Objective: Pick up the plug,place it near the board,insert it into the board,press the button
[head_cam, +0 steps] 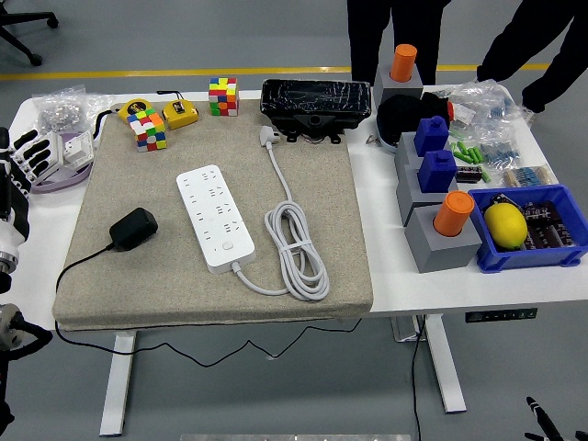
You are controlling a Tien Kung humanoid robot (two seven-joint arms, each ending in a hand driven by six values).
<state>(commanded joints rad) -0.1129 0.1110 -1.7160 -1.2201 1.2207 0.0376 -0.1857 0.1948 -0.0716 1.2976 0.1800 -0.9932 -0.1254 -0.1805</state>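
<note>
Plenty of open mat [129,276] is left around the black plug [133,228], so it can be reached from 9 o'clock no problem. The power strip [214,217] sits at its 3 o'clock, with bare mat between. The strip's 3 o'clock side is crowded by the coiled white cable [296,250].

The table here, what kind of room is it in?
Probably a robotics lab or test workshop: a standing desk holding a power strip, puzzle cubes, and bins of small parts.
</note>
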